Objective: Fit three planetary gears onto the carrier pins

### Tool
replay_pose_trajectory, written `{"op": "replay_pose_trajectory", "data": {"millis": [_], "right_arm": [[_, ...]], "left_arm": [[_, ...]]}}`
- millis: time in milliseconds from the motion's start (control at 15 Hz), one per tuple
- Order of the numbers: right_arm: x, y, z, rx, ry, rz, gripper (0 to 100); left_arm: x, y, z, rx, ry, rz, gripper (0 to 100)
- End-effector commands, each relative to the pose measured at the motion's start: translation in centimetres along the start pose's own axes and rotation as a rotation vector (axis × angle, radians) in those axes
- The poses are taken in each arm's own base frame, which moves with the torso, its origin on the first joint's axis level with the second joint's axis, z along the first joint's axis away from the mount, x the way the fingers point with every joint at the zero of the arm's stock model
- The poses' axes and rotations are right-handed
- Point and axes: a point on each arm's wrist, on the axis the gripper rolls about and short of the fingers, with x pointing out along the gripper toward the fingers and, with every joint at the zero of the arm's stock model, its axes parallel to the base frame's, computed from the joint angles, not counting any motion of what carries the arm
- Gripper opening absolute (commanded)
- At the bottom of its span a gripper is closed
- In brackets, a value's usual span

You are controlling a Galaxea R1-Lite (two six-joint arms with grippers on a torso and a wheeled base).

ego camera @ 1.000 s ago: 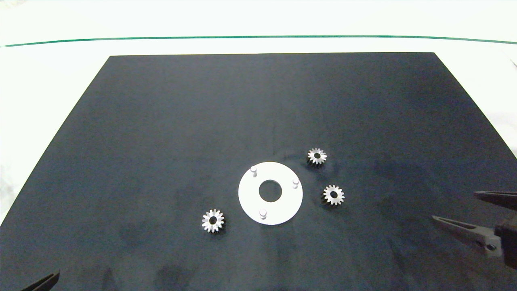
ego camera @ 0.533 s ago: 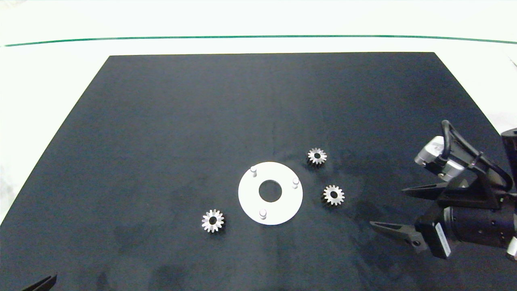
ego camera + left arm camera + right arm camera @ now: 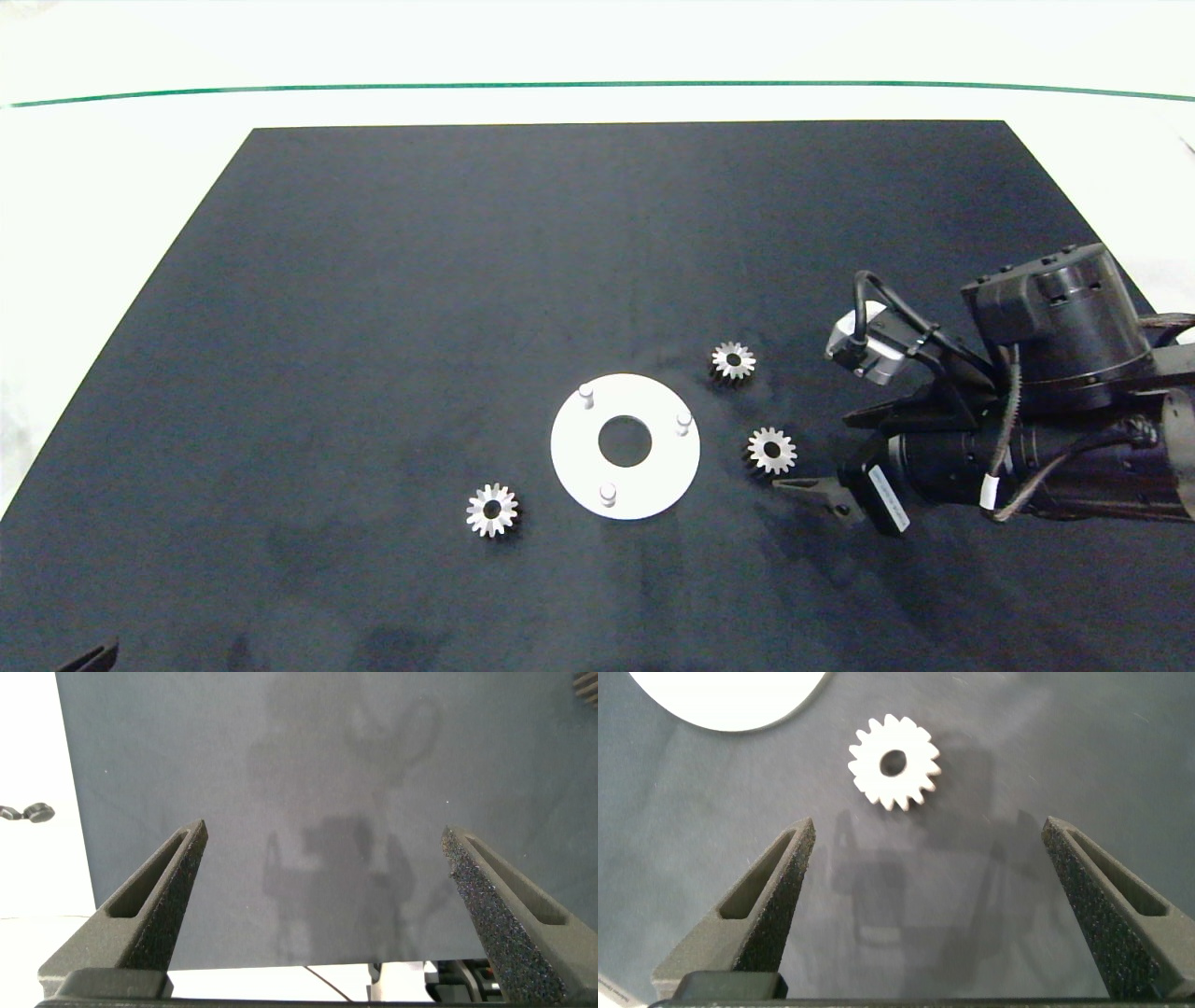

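I see the left gripper (image 3: pixel 322 873) spread wide, parked at the black mat's (image 3: pixel 373 280) near corner. My right gripper (image 3: pixel 822 453), fingers apart, reaches low beside one planetary gear (image 3: pixel 771 451), just right of the carrier disc (image 3: pixel 625 446); two gears (image 3: pixel 733 360) (image 3: pixel 492 510) flank the disc, and its pins (image 3: pixel 608 491) are bare.

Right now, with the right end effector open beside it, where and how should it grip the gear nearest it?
Grip the nearest gear across its toothed rim, coming straight down with a finger on each side. It lies flat on the mat, bore up, so only the sides are likely grippable. The right end effector is open, short of it.
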Motion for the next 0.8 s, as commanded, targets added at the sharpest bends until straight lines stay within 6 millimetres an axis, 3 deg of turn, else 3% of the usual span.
{"op": "replay_pose_trajectory", "data": {"millis": [67,800], "right_arm": [[1.6,0.6,0.7,-0.025,0.023,0.002,100],[3.9,0.7,2.0,-0.051,0.039,-0.012,100]], "left_arm": [[-0.4,-0.1,-0.2,0.001,-0.017,0.004,100],[-0.9,-0.2,-0.6,0.002,-0.02,0.003,100]]}}
